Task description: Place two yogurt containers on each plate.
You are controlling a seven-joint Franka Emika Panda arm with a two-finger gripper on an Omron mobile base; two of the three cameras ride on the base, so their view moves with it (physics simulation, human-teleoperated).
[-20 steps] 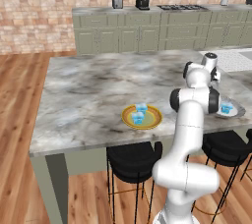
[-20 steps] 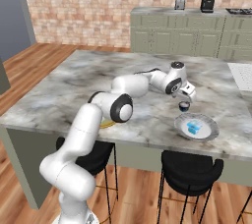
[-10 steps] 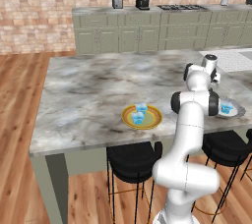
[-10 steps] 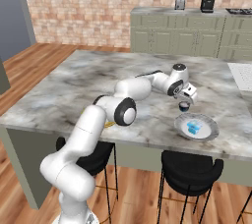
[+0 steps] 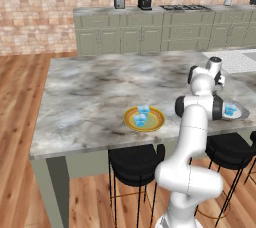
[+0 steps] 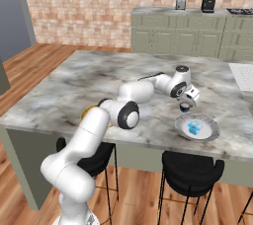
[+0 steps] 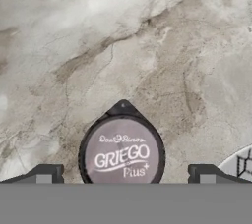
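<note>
A yogurt cup (image 7: 122, 155) sits straight below the hand camera, its dark foil lid (printed "GRIEGO Plus") facing up between the two finger tips (image 7: 44, 175). The tips stand wide to either side of the lid with clear gaps, so the gripper (image 6: 185, 104) is spread and holds nothing. The cup rests on the marble counter (image 7: 123, 46), just beside the rim of the grey plate (image 7: 239, 164), which shows at the lower right corner of the hand view.

From the right base camera the gripper hangs low over the counter just beyond the far left edge of that grey plate (image 6: 210, 132), and light-blue yogurt (image 6: 194, 128) lies near the plate's middle (whether one cup or two, I cannot tell). The left base camera shows the same grey plate (image 5: 242, 114) partly behind the arm.

Well apart along the counter, the yellow plate (image 5: 156, 122) holds two yogurt cups (image 5: 141, 114) standing close together near its centre.
</note>
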